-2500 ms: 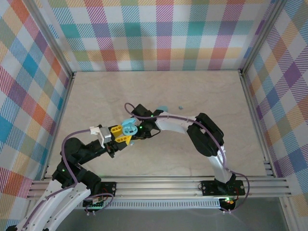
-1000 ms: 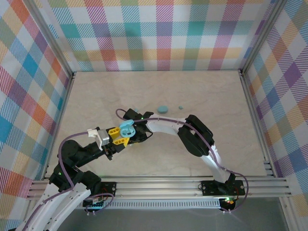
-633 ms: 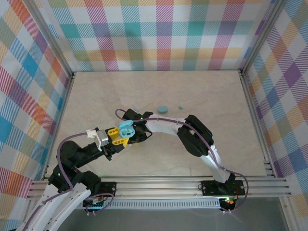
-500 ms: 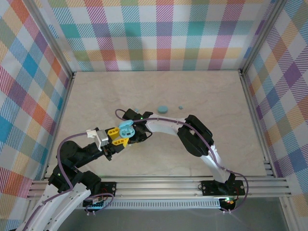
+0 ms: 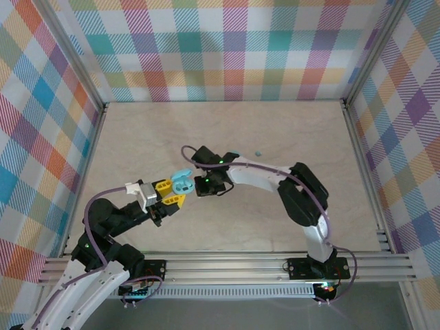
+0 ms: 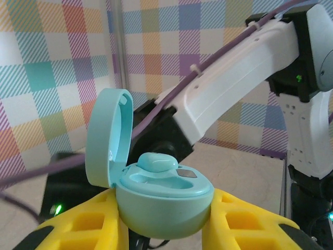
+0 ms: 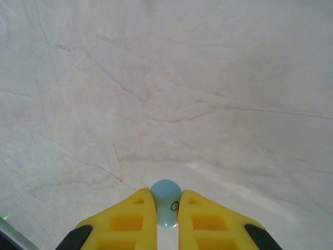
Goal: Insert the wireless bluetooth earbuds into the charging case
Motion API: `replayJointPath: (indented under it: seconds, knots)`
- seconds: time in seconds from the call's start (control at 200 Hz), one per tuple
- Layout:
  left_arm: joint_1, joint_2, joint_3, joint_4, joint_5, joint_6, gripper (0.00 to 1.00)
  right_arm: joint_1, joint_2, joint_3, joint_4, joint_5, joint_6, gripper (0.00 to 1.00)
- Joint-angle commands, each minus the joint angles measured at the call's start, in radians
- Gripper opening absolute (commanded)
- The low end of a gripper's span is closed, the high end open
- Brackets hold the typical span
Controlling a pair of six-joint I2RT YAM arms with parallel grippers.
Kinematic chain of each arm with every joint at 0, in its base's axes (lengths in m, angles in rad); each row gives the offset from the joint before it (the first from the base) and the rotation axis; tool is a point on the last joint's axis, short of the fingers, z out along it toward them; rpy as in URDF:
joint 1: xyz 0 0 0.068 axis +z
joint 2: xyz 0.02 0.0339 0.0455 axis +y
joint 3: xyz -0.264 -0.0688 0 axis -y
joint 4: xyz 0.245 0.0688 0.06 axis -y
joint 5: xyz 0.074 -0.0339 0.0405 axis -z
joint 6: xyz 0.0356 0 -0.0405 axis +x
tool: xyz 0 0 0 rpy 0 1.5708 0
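Observation:
My left gripper (image 5: 176, 190) is shut on the base of an open teal charging case (image 5: 182, 180), held above the table. In the left wrist view the case (image 6: 164, 200) sits between the yellow fingers (image 6: 78, 226) with its lid (image 6: 106, 138) upright. One earbud (image 6: 156, 161) rests in its far socket and the near socket is bare. My right gripper (image 5: 201, 185) hangs just right of the case, shut on a pale teal earbud (image 7: 166, 200) over the marble table. Another tiny earbud (image 5: 258, 152) lies on the table behind the right arm.
A second teal case (image 5: 234, 154) peeks out behind the right forearm (image 5: 254, 175). Aluminium frame rails (image 5: 227, 265) run along the near edge. Checkered walls (image 5: 220, 48) close the back and sides.
The right arm has swung rightward, its wrist now behind the held case and covering most of the second case. The left gripper with the open case shifted slightly.

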Motion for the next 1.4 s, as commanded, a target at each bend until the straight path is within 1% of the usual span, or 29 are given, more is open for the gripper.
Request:
replayJointPath:
  seconds: [0.0, 0.14, 0.275, 0.5, 0.67, 0.95, 1.125, 1.395]
  knots:
    - [-0.009, 0.054, -0.016, 0.117, 0.034, 0.021, 0.16, -0.045, -0.117, -0.065, -0.008, 0.022, -0.017, 0.13]
    - [-0.009, 0.148, -0.008, 0.197, 0.077, 0.037, 0.16, -0.091, -0.264, -0.137, -0.037, 0.049, -0.029, 0.13]
    - [-0.01, 0.253, 0.006, 0.274, 0.11, 0.064, 0.15, -0.125, -0.399, -0.171, -0.092, 0.084, -0.049, 0.13]
    - [-0.015, 0.432, 0.052, 0.368, 0.144, 0.106, 0.13, -0.161, -0.591, -0.19, -0.179, 0.121, -0.066, 0.13]
    - [-0.022, 0.525, 0.075, 0.438, 0.154, 0.126, 0.13, -0.163, -0.697, -0.174, -0.215, 0.121, -0.071, 0.13]
    - [-0.036, 0.632, 0.12, 0.47, 0.15, 0.168, 0.13, -0.164, -0.784, -0.131, -0.232, 0.068, -0.067, 0.12]
    - [-0.042, 0.67, 0.142, 0.471, 0.15, 0.188, 0.13, -0.162, -0.793, -0.108, -0.219, 0.008, -0.052, 0.12]
    - [-0.048, 0.724, 0.163, 0.474, 0.14, 0.201, 0.12, -0.159, -0.788, -0.07, -0.202, -0.032, -0.031, 0.11]
